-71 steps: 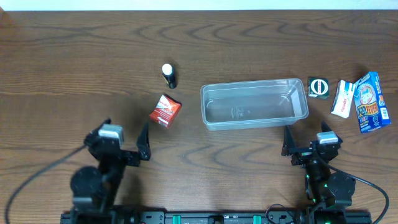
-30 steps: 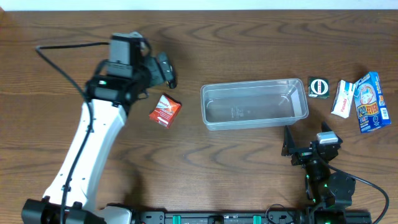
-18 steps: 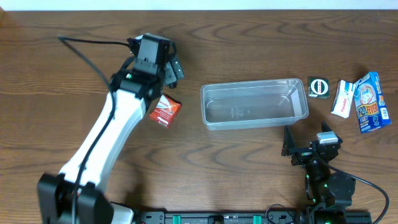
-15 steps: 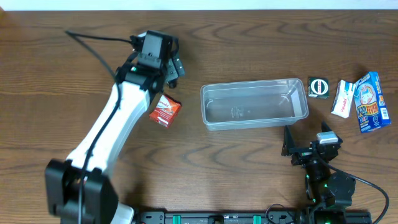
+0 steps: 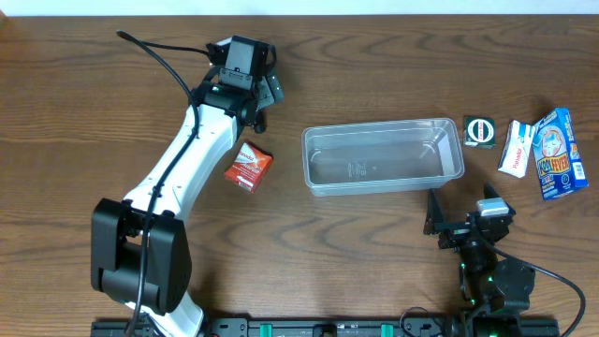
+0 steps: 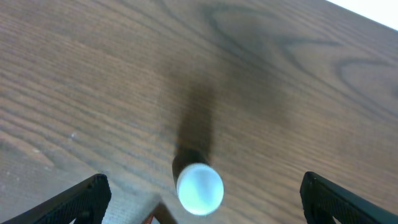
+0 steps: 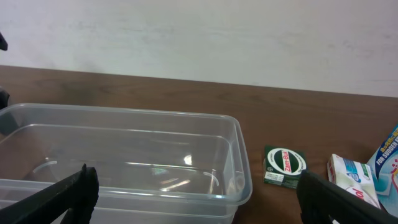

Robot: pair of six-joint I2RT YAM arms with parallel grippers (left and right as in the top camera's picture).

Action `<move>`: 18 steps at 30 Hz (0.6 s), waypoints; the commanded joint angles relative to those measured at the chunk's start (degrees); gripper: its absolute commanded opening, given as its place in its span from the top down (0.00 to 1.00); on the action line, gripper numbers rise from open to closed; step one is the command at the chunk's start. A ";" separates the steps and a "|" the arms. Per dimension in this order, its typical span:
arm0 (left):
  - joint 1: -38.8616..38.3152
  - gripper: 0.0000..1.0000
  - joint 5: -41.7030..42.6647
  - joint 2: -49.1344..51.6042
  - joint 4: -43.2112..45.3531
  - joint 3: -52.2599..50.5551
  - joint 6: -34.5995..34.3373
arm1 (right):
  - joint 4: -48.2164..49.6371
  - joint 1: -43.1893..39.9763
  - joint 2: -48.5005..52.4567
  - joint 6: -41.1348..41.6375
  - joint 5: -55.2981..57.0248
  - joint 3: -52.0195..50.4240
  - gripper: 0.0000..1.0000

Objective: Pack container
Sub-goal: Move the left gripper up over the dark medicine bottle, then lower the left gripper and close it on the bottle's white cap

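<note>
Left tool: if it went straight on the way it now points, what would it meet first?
The left tool would most likely meet the white-capped bottle first; it stands upright on the table, centred between the open fingers in the left wrist view. The distance to the cap is unclear.

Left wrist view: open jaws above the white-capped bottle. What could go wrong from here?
1. The bottle stands upright and narrow; a jaw clipping its cap on descent could tip it and send it rolling.
2. The red box lies close by, so a wide jaw might nudge it.
3. A low carry could catch the container rim.
</note>
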 commanded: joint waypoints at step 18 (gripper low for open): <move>0.48 0.17 -1.36 5.27 0.26 0.70 -5.01 | -0.24 -0.79 -0.13 -0.02 -0.22 -0.11 0.01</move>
